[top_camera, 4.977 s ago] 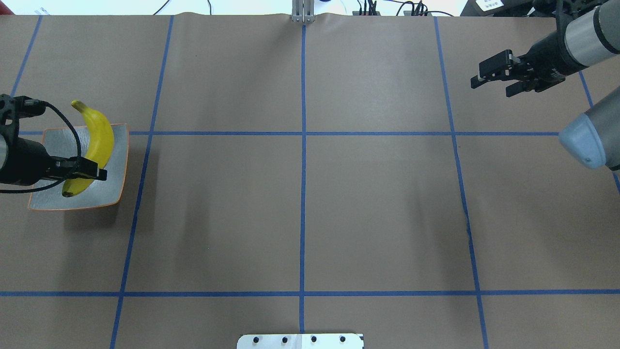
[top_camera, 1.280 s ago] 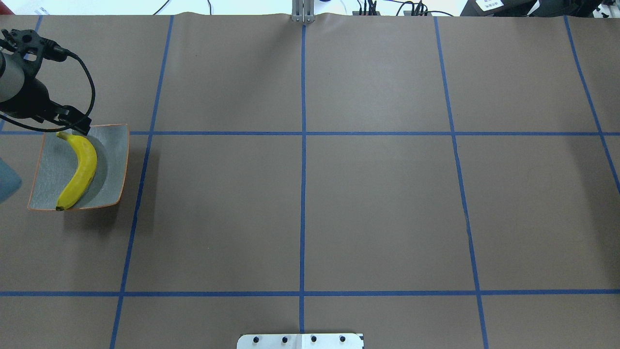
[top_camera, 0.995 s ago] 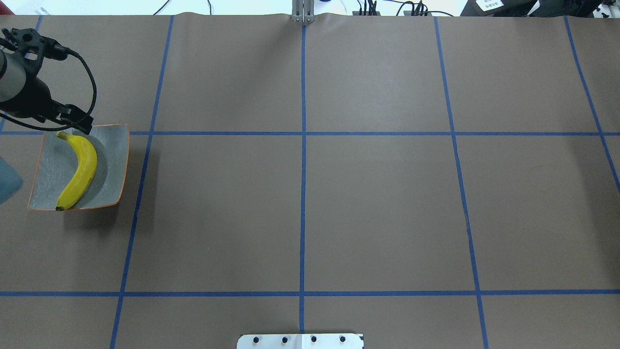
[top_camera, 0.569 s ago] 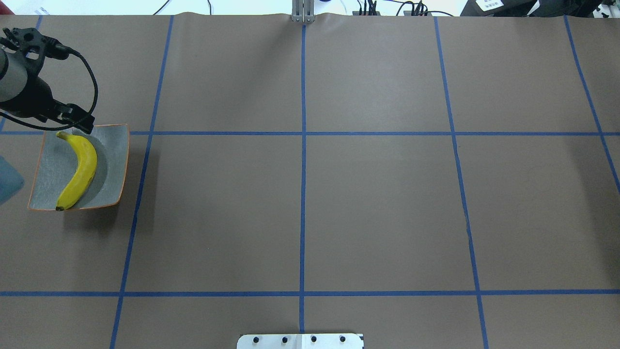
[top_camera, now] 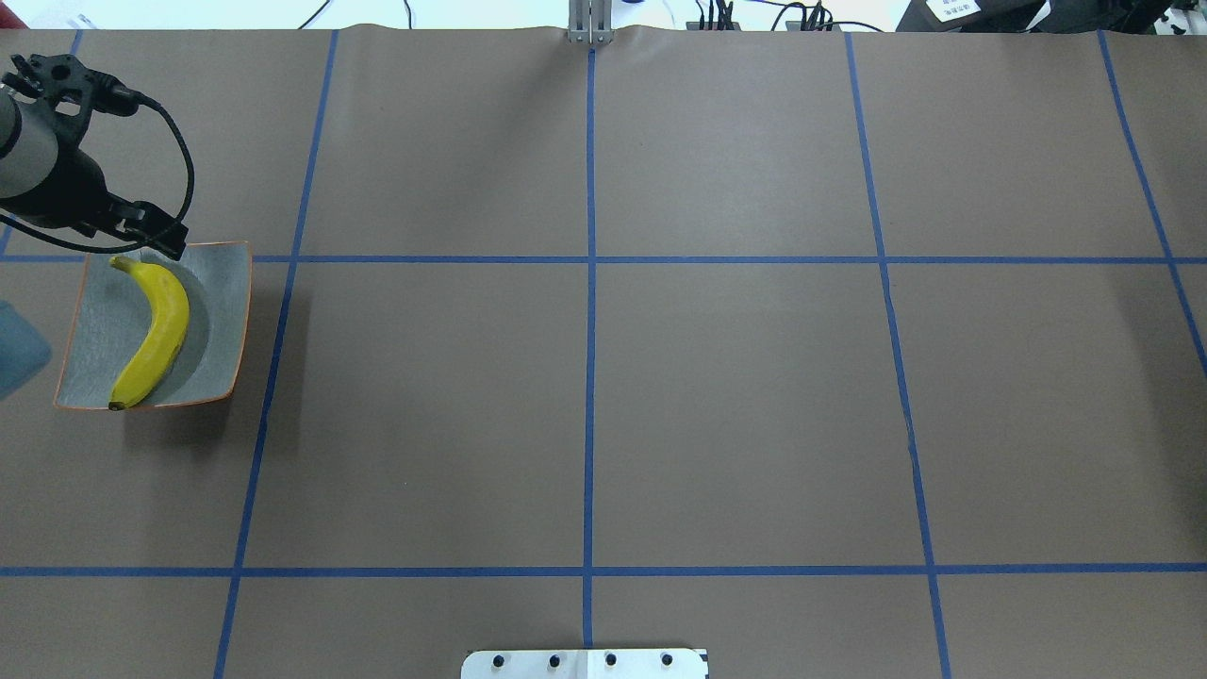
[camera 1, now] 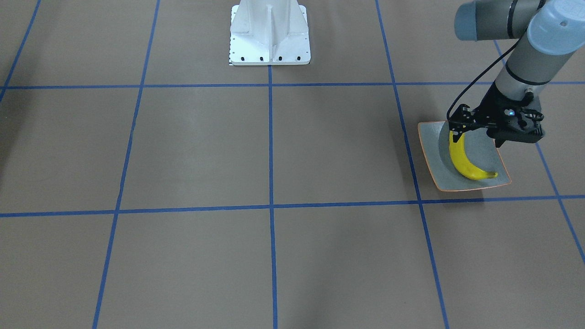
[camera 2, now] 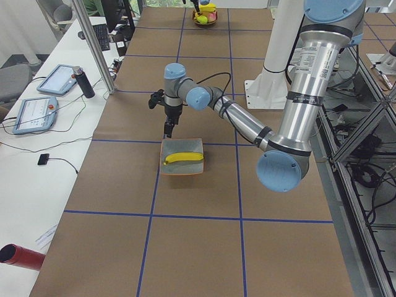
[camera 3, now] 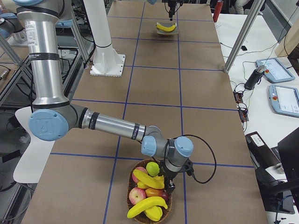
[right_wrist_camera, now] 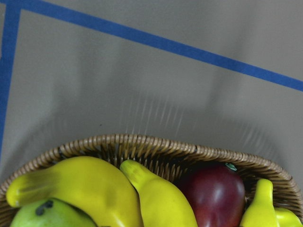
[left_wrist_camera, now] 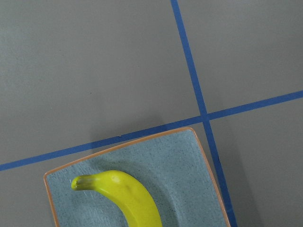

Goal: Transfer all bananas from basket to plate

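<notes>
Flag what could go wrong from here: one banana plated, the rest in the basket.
1. The right gripper hangs low over the basket, where bananas lie packed against apples: a grasp could catch a neighbour or drag the basket.
2. The plated banana spans the plate rim to rim, so later bananas may stack and slide off.

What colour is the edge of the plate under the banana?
The plate has a thin orange rim, clearest in left wrist view.

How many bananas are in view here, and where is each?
4. One banana lies on the plate; three sit in the basket: left banana, middle banana, right banana in the right wrist view. More may be hidden deeper.
</notes>
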`<state>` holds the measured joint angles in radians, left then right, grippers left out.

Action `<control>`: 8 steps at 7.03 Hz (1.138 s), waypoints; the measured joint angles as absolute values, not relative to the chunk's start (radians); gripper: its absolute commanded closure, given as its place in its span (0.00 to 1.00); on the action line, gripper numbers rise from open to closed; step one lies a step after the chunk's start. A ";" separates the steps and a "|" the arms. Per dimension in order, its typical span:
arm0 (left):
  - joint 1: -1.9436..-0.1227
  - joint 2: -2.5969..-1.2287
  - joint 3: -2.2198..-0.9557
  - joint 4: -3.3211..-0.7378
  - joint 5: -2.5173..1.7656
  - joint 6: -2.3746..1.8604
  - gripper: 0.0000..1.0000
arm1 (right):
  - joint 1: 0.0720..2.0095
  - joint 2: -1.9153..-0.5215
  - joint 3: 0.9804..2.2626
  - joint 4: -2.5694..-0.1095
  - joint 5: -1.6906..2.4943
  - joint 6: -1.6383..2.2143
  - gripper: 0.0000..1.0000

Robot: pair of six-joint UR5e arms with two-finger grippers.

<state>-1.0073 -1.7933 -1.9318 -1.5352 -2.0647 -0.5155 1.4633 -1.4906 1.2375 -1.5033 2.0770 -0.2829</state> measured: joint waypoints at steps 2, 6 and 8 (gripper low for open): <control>-1.007 -1.794 -1.930 -1.535 -2.065 -0.514 0.00 | 1.457 -1.491 1.232 -1.503 2.077 -0.286 0.26; -1.006 -1.796 -1.931 -1.535 -2.065 -0.514 0.00 | 1.448 -1.491 1.230 -1.503 2.057 -0.288 0.83; -1.006 -1.800 -1.932 -1.534 -2.066 -0.514 0.00 | 1.448 -1.493 1.232 -1.503 2.056 -0.288 1.00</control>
